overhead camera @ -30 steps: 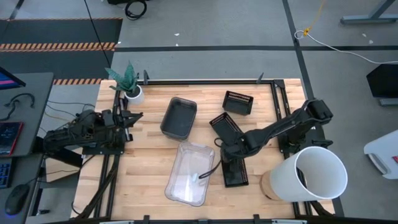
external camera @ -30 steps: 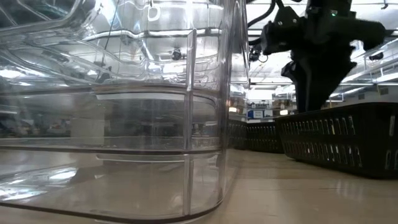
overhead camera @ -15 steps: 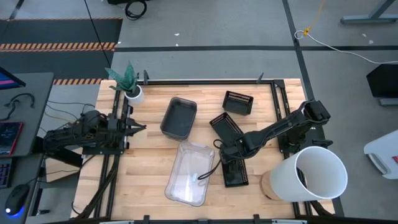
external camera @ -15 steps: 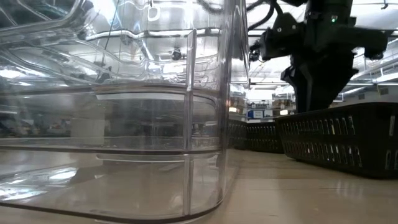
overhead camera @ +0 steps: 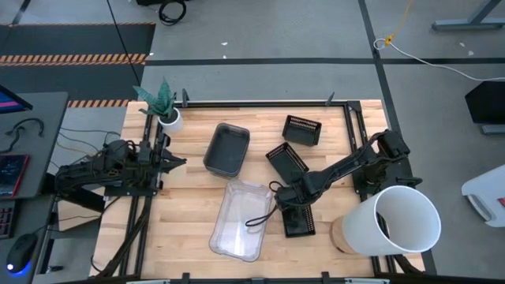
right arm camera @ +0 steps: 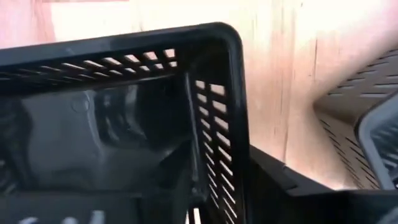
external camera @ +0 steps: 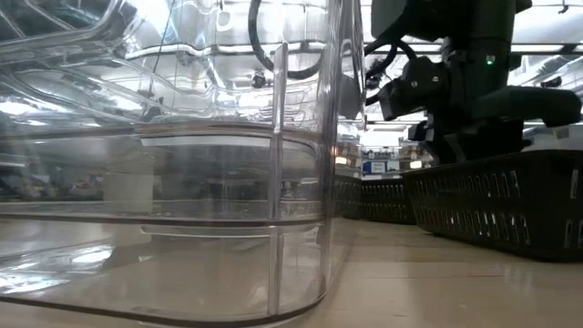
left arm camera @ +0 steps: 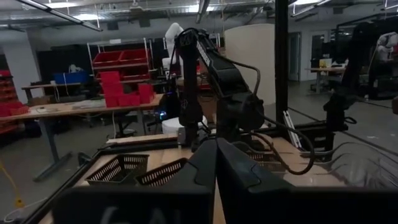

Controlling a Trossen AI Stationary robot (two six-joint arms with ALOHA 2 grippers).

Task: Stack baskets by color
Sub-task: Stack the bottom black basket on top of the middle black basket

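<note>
Jaws of right gripper straddle the end wall of the near black basket, one finger inside; can't tell if clamped. Left gripper shut, empty, parked at table's left edge. Clear basket just beside; grey basket and 2 more black ones behind.

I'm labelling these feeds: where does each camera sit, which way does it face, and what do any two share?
High: overhead, straight down; both arms, clear basket.
Low: table height, level across; clear basket close, right arm above black basket.
Left wrist: on the parked left arm, facing across the table; own shut fingers.
Right wrist: on the right arm, facing down at black basket.
Shared: high, low and right wrist all show that black basket.
</note>
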